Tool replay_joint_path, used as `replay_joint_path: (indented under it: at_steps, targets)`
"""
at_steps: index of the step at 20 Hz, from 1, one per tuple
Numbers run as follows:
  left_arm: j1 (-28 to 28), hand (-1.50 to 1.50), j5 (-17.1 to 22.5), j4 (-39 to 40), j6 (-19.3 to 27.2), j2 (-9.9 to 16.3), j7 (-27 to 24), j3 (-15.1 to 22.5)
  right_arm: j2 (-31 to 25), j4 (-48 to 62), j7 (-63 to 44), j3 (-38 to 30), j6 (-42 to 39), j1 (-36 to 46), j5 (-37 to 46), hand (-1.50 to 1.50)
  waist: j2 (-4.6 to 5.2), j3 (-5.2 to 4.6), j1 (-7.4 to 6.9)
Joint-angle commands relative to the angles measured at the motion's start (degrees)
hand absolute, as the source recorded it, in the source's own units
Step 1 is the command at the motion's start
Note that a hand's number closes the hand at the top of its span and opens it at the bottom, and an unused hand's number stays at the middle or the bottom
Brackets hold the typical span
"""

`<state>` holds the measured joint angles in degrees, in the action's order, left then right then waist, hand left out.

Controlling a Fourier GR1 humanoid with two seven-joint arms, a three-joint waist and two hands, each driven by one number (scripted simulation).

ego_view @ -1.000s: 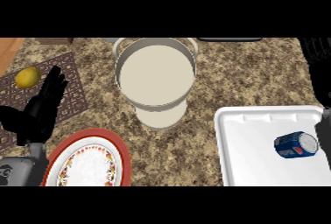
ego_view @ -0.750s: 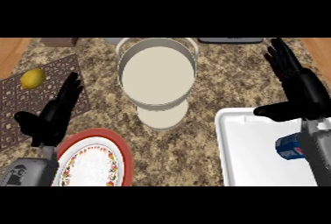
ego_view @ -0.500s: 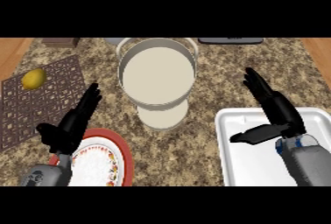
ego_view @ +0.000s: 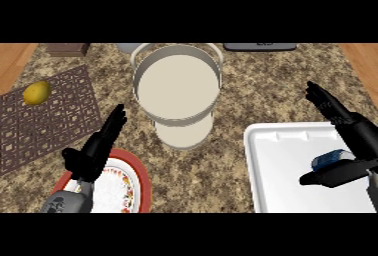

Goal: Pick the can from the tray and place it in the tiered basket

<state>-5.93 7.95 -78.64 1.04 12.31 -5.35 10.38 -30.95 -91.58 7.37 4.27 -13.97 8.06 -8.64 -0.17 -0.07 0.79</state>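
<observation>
1. Nearest the view's lower edge at left, the plate (ego_view: 122, 187), red-rimmed with a patterned white centre, lay on the counter (ego_view: 244, 95), partly covered by the left forearm.
2. The left hand (ego_view: 92, 152) was over the plate's upper left rim, open, its fingers straight and pointing up and to the right, its thumb out to the left.
3. At lower right the white tray (ego_view: 277, 165) sat on the counter, its left rim in sight and its far rim partly hidden by the right hand.
4. The can (ego_view: 332, 160), blue with a pale end, lay on its side in the tray's right part, partly hidden by the right hand.
5. The right hand (ego_view: 347, 127) was open over the tray's far right corner: its fingers reached straight up and left past the tray's rim, and its thumb stuck out to the left just below the can. Whether the thumb touched the can could not be told.
6. Farther up at left a brown lattice mat (ego_view: 44, 120) lay on the counter with a lemon (ego_view: 37, 92) on its far part.
7. Beyond, near the middle, stood the tiered basket (ego_view: 177, 85), a wide round upper tier above a smaller lower one, well apart from the can.
</observation>
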Motion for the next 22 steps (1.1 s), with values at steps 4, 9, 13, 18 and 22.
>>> replay_joint_path:
  at_steps: [4,9,13,18,22]
  targets:
    - [1.01,0.00,-0.50,0.75,-0.23,-0.39,-0.79,0.51,-22.41,-6.86,-8.80,-0.88,-8.45,2.38,12.75,-1.50,-0.20,-0.30,0.25]
    - [0.48,0.00,-0.87,-0.15,0.45,-1.64,0.52,1.42,-33.31,-15.53,-16.54,2.09,-17.14,2.86,18.32,-1.50,-0.36,-0.25,0.07]
    - [0.53,0.00,-0.15,0.09,-1.07,-0.11,-0.89,-0.60,-35.25,-22.97,-21.36,2.08,-22.24,-2.24,17.04,-1.50,-0.19,-0.02,0.35]
    - [2.01,0.00,0.84,0.63,-4.16,1.11,-1.69,-2.41,-30.48,-32.99,-31.26,0.77,-22.91,-8.32,18.35,-1.50,-0.11,0.02,0.21]
    - [-1.47,0.00,-3.00,0.80,-0.87,-2.65,1.12,-0.54,-25.32,-32.03,-30.88,-0.08,-23.53,-10.43,24.82,-1.50,0.08,0.06,-0.32]
